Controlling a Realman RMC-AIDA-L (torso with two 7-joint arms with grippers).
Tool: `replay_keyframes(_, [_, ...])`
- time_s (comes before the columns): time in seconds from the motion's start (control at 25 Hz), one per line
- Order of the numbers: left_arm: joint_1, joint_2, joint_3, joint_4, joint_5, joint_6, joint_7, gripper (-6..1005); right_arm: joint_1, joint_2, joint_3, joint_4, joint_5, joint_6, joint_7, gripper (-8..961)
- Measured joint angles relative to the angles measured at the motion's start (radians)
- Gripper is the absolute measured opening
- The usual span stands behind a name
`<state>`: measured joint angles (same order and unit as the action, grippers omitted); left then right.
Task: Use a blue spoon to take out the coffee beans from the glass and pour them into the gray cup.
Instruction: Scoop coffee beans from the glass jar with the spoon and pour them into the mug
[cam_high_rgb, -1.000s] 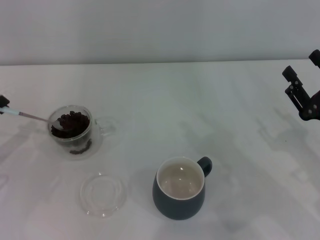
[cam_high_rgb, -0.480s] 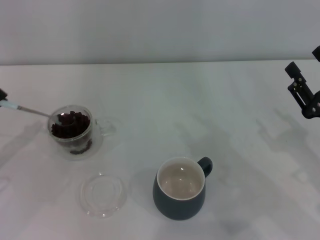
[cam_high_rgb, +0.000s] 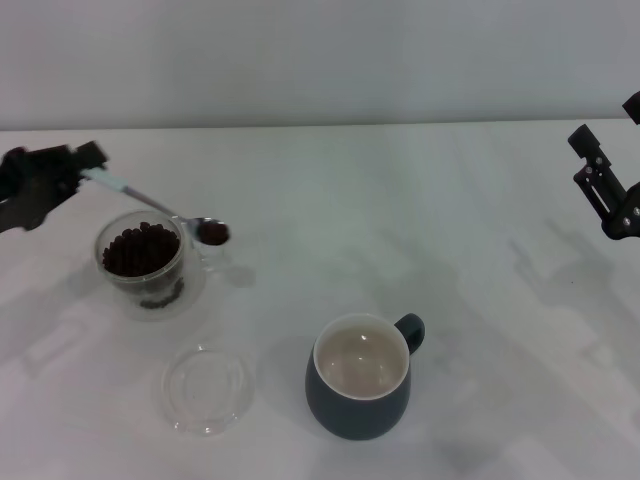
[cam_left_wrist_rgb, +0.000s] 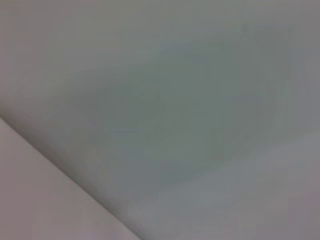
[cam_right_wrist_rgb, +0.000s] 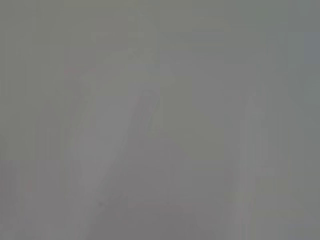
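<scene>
In the head view, my left gripper (cam_high_rgb: 88, 165) is at the far left, shut on the pale-blue handle of the blue spoon (cam_high_rgb: 150, 203). The spoon slants down to the right, and its bowl holds coffee beans (cam_high_rgb: 213, 233) just right of the glass (cam_high_rgb: 142, 263), above the glass's clear handle. The glass stands at the left with many dark coffee beans inside. The gray cup (cam_high_rgb: 360, 377) stands at the front centre, cream inside, with nothing in it, handle to the right. My right gripper (cam_high_rgb: 600, 185) is raised at the far right edge, away from everything. Both wrist views show only blurred grey surface.
A flat round clear glass saucer (cam_high_rgb: 206, 390) lies in front of the glass, left of the gray cup. The white table (cam_high_rgb: 420, 230) stretches between the glass and my right arm, with a pale wall behind it.
The spoon has lifted out of the glass with a load of beans and moved right. My left gripper has come into view from the left edge. The right arm has hardly moved.
</scene>
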<state>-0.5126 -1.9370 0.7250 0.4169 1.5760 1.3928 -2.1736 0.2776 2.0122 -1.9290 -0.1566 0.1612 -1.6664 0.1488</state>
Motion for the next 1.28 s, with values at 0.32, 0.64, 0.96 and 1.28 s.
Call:
replay_keyframes(0.32, [-0.095,-0.009,0.094,-0.007,0.0,0.0,-0.007,131,0.008,0.0,0.007,-0.005,0.005,0.004,0.0,604])
replay_keyframes(0.64, [-0.166,-0.026,0.144,-0.049,0.012,0.0,-0.008,132,0.009,0.002,0.009,-0.024,0.022,0.009,0.0,604])
replay_keyframes(0.96, [-0.202,-0.051,0.242,-0.05,0.019,-0.008,-0.004,133,0.009,0.002,0.009,-0.024,0.042,0.021,0.0,604])
replay_keyframes(1.28, [-0.249,-0.066,0.256,-0.043,0.08,-0.017,0.041,134,0.008,0.0,0.009,-0.023,0.043,0.021,0.0,604])
